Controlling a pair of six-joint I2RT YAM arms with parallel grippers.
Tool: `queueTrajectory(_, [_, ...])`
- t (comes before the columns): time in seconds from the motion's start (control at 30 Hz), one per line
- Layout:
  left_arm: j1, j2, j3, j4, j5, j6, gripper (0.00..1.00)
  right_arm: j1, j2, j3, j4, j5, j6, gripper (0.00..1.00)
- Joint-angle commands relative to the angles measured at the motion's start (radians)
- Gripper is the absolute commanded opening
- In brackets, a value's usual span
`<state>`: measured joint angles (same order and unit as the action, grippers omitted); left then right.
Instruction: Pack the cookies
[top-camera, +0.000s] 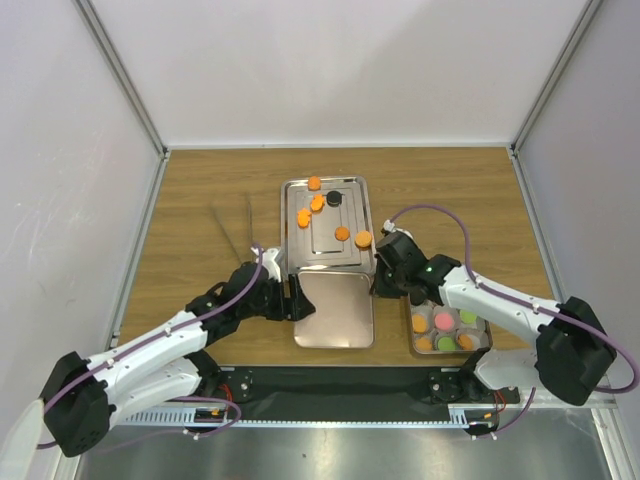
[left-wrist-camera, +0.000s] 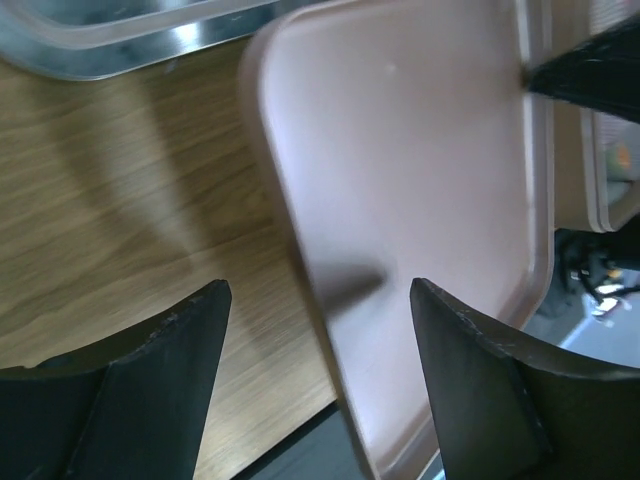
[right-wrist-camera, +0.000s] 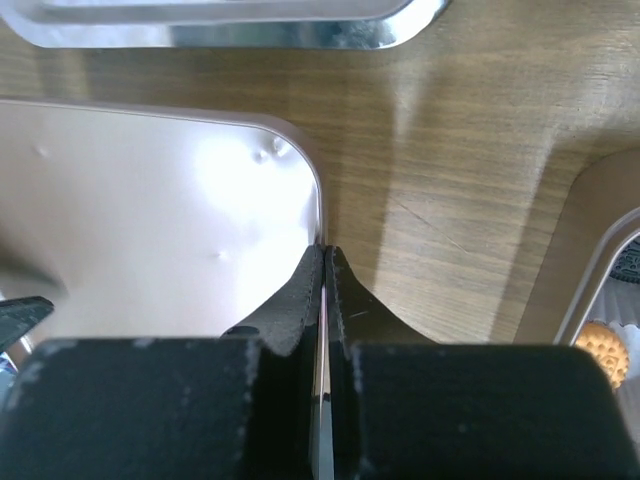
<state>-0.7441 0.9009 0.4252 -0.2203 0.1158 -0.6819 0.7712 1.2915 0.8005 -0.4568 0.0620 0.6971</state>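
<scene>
Right fingers (right-wrist-camera: 285, 315) clenched on the right rim of the flat pale-pink lid (top-camera: 335, 310), left fingers (left-wrist-camera: 165, 350) spread astride its left edge — holding nothing. Round orange and black cookies (top-camera: 318, 202) loose on the steel tray (top-camera: 335, 250), upper centre; more in the lower-right box (top-camera: 413, 340). Risk — one-sided pinch, lid tipping or slipping.

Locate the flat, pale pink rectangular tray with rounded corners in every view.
Top external: the pale pink tray lies at bottom centre, between the two arms.
Left wrist: it fills the right half, its long edge running between the open fingers of the left gripper.
Right wrist: it fills the left half, its edge pinched by the right gripper.
Shared landmark: the shiny steel tray just beyond it.
</scene>
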Motion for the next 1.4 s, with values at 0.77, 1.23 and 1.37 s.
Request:
queueTrajectory(0.77, [-0.006, 0.013, 0.147, 0.148, 0.237, -0.119, 0.09, -0.053, -0.193, 0.089, -0.097, 0.027, -0.047, 0.33])
queueTrajectory(1.23, [-0.001, 0.219, 0.688, -0.468, -0.024, -0.445, 0.0, 0.29, -0.481, 0.209, -0.111, 0.423, -0.342, 0.81])
queueTrajectory(1.37, [0.009, 0.335, 0.834, -0.638, 0.027, -0.505, 0.0, 0.535, -0.511, 0.181, -0.005, 0.536, -0.485, 0.83])
